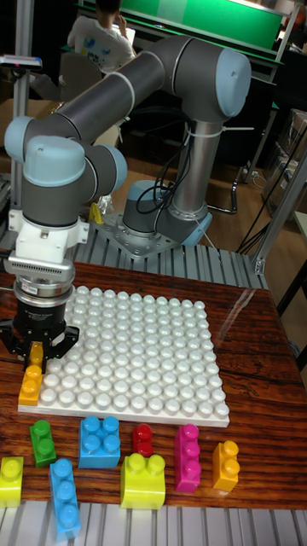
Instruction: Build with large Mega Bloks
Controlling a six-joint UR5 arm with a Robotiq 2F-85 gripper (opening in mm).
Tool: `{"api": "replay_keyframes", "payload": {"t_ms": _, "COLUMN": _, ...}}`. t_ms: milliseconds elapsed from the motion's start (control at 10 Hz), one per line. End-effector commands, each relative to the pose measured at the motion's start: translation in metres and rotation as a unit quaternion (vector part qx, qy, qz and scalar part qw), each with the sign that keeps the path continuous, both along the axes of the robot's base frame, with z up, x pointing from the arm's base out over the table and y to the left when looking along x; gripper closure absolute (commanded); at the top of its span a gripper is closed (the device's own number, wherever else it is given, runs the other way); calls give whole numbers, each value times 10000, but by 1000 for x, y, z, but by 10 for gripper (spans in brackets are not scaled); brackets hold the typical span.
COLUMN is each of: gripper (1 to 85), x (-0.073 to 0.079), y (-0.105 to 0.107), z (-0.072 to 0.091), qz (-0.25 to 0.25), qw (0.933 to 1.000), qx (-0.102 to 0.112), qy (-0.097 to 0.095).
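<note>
The white studded baseplate (136, 358) lies in the middle of the wooden table. My gripper (36, 348) points straight down over the plate's near-left corner. It is shut on the top end of an orange block (31, 380), which sits on the plate along its left edge. The fingertips are in view. Loose blocks lie in front of the plate: green (43, 442), a large blue one (100, 441), red (142, 438), magenta (187, 458), a small orange one (226, 465), lime (142, 480), a long blue one (64, 497) and yellow (10, 480).
The arm's base (162, 226) is bolted to a metal rail behind the table. The table's front edge (170, 522) runs beneath the long blue block. A person sits far back at a desk.
</note>
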State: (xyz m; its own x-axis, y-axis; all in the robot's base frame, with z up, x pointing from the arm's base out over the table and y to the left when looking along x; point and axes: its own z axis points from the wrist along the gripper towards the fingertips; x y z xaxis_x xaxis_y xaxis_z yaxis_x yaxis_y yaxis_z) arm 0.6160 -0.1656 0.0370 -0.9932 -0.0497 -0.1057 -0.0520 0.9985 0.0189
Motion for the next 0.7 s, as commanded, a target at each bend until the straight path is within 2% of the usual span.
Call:
{"api": "replay_keyframes", "payload": {"t_ms": 0, "gripper": 710, "x": -3, "y": 4, "z": 5, "qz": 185, "qw": 9997, "qx": 171, "qy": 54}}
{"api": "replay_keyframes", "payload": {"t_ms": 200, "gripper": 567, "x": -3, "y": 3, "z": 7, "qz": 378, "qw": 9989, "qx": 253, "qy": 89}}
{"api": "replay_keyframes", "payload": {"t_ms": 300, "gripper": 510, "x": -4, "y": 2, "z": 7, "qz": 394, "qw": 9989, "qx": 229, "qy": 105}}
{"api": "replay_keyframes", "payload": {"t_ms": 600, "gripper": 457, "x": -4, "y": 3, "z": 7, "qz": 517, "qw": 9983, "qx": 227, "qy": 122}}
